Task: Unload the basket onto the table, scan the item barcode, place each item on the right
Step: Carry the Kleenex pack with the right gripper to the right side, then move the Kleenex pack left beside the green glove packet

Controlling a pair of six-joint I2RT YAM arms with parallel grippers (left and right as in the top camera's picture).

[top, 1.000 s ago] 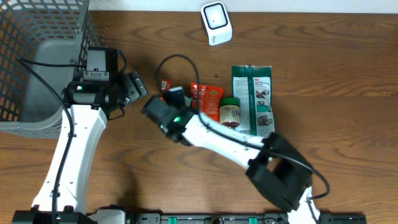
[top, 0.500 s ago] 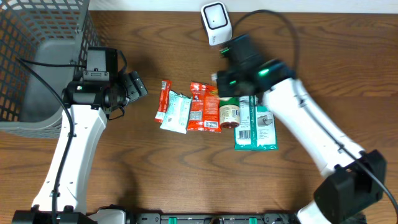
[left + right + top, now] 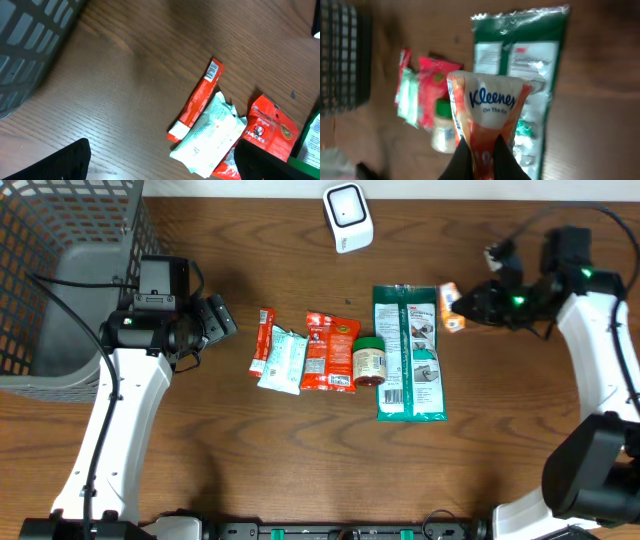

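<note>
Clearly, the right end effector (image 3: 472,304) was clamped on the small orange-and-white Kleenex tissue pack (image 3: 452,308), just beside the long green plastic pouch (image 3: 408,350). The left end effector (image 3: 220,319) had its fingers apart.

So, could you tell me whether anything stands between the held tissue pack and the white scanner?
Nothing visible does. The Kleenex pack, clamped in the right pincer, has only wood tabletop between it and the scanner; the green pouch lies flat beside that line.
</note>
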